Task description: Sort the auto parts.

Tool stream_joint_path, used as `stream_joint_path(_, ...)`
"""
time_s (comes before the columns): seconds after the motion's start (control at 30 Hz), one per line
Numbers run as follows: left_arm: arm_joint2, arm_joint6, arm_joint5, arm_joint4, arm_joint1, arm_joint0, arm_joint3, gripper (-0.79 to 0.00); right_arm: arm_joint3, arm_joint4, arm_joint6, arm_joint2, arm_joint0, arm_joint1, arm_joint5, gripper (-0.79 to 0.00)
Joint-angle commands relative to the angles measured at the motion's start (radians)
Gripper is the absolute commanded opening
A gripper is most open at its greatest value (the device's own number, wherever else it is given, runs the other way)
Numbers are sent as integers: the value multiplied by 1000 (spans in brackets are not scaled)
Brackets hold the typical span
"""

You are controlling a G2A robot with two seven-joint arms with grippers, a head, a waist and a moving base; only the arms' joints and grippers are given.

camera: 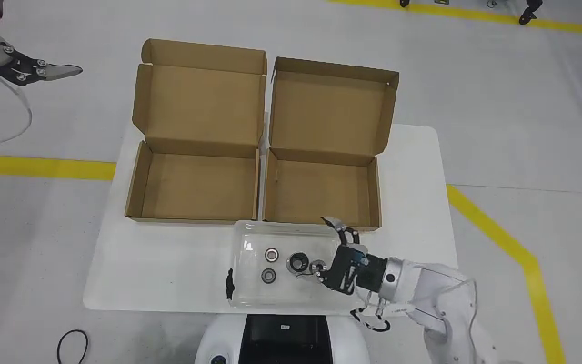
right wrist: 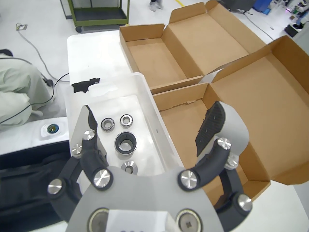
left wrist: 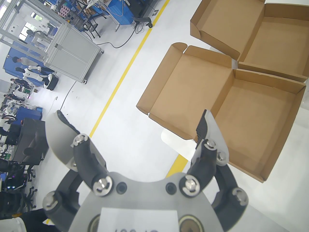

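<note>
So far you have sorted nothing: all four auto parts lie in the clear tray, and none has reached the two cardboard boxes just behind the tray. The right arm's jaws stand apart over the tray's end. The left arm's jaws, also apart, hang well away from it.

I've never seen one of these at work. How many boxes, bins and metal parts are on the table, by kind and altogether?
Cardboard boxes: 2
Clear plastic bin: 1
Round metal parts, all in the bin: 4
Total: 7
</note>
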Motion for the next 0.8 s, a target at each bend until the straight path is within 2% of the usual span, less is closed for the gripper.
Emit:
stream_joint_path(0.0,0,0,0,0,0,0,0,0,8,-2,35,-18,14,3,-29,0)
stream_joint_path(0.17,0,0,0,0,0,0,0,0,46,8,122,-70,57,8,-48,-3)
stream_joint_path(0.3,0,0,0,0,0,0,0,0,75,21,200,-109,93,8,-24,-62)
stream_joint_path(0.67,0,0,0,0,0,0,0,0,110,19,362,-180,123,15,39,-99)
stream_joint_path(0.77,0,0,0,0,0,0,0,0,121,18,390,-192,126,19,55,-163)
